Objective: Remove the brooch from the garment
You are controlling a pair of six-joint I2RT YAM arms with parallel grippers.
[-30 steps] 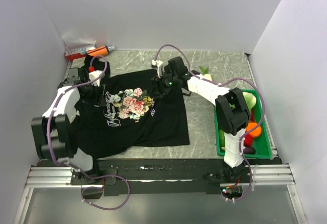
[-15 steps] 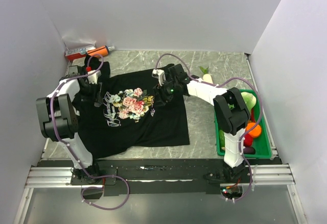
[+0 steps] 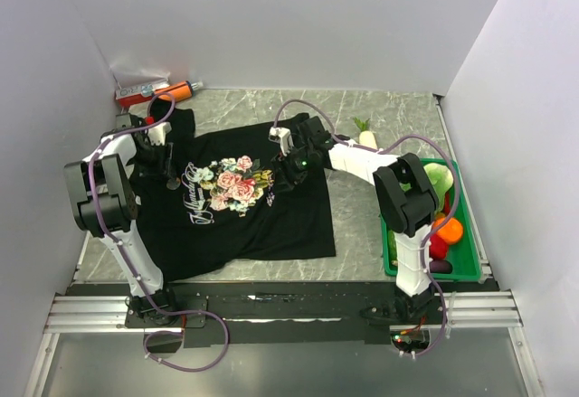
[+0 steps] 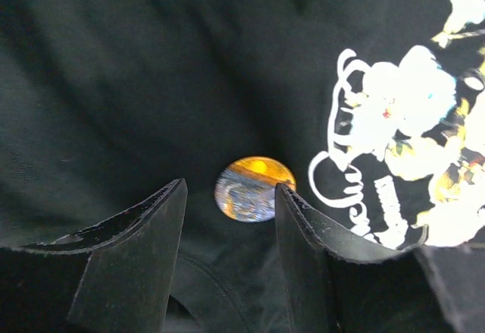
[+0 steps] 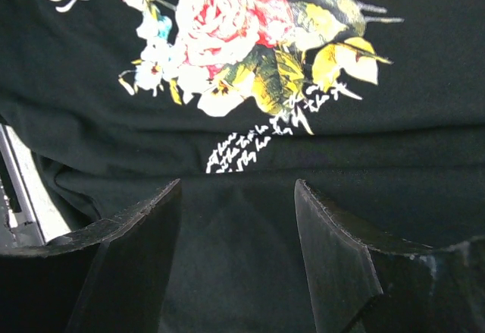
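The grey marbled desk [image 3: 380,117] takes up the whole of my workspace, and most of its middle is covered by the garment [image 3: 262,221], a black T-shirt spread flat with some wrinkles. At my right side a green tray [image 3: 470,272] sits at the desk's edge, filled with fruit and vegetables in orange, red and pale green. In the far left corner lies a red and orange object [image 3: 154,92] that I cannot identify.

The shirt's chest print [image 3: 233,183] shows pink roses, leaves and white swirls.

My right hand [image 5: 236,185] hangs low over plain black cloth just beside the yellow-leaved edge of the print. Its two fingers are spread apart with nothing between them but fabric.

My left hand [image 4: 229,189] is down at the shirt's left side, close to the white swirled lettering. Its fingers also stand apart and grip nothing.

The brooch [image 4: 254,189] lies on the black cloth right at those left fingertips. It is a small round piece, golden on top and darker below. It sits in the gap between them, nearer the right-side finger; whether that finger touches its edge I cannot tell.
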